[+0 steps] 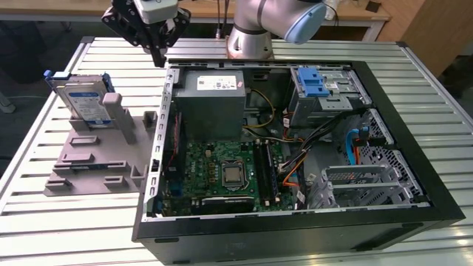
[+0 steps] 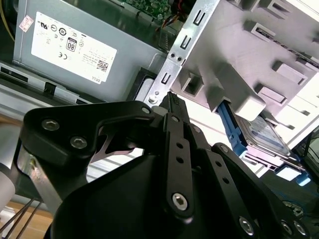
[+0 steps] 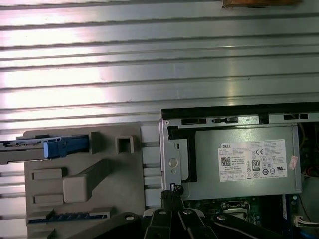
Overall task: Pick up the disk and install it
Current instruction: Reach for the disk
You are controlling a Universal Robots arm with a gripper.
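The disk (image 1: 83, 102), a silver drive with a blue-and-white label and a blue frame, stands on edge in a slot of the grey holder (image 1: 96, 160) at the exterior view's left. It shows edge-on in the first wrist view (image 3: 52, 147) and under the holder in the second wrist view (image 2: 263, 133). My gripper (image 1: 158, 57) hangs above the table at the back, between the holder and the open computer case (image 1: 159, 166). Its fingers come together to a point (image 2: 170, 97) and hold nothing. The tip (image 3: 173, 188) sits over the case's corner rail.
Inside the case are a grey power supply box (image 1: 214, 91) with a white sticker, a drive cage with a blue latch (image 1: 313, 82), the green mainboard (image 1: 225, 172) and loose cables. The ribbed metal table (image 1: 66, 221) lies all around.
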